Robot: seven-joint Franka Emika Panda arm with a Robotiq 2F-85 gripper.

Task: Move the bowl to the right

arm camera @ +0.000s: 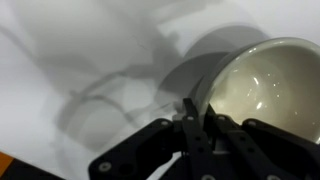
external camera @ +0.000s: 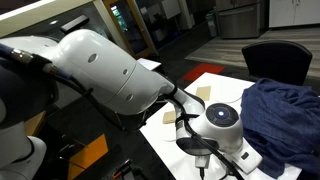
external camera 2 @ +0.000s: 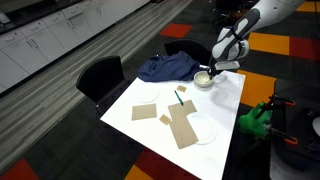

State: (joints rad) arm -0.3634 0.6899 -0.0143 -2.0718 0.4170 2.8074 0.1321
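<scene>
The cream-white bowl [arm camera: 262, 85] sits on the white table [arm camera: 60, 70] and fills the right of the wrist view, with its deep hollow showing. In an exterior view the bowl [external camera 2: 203, 80] stands near the table's far edge, next to the blue cloth. My gripper [arm camera: 198, 118] reaches down onto the bowl's near rim. Its two fingers are pressed close together with the rim wall between them. In an exterior view the gripper [external camera 2: 212, 68] hangs right over the bowl. In an exterior view the arm and wrist [external camera: 215, 120] hide the bowl.
A crumpled blue cloth [external camera 2: 166, 67] lies beside the bowl and shows in an exterior view [external camera: 285, 110]. Cardboard pieces [external camera 2: 182, 125], a flat white plate [external camera 2: 203, 131] and a pen [external camera 2: 179, 98] lie on the table. A black chair [external camera 2: 100, 75] and a green object [external camera 2: 253, 120] flank the table.
</scene>
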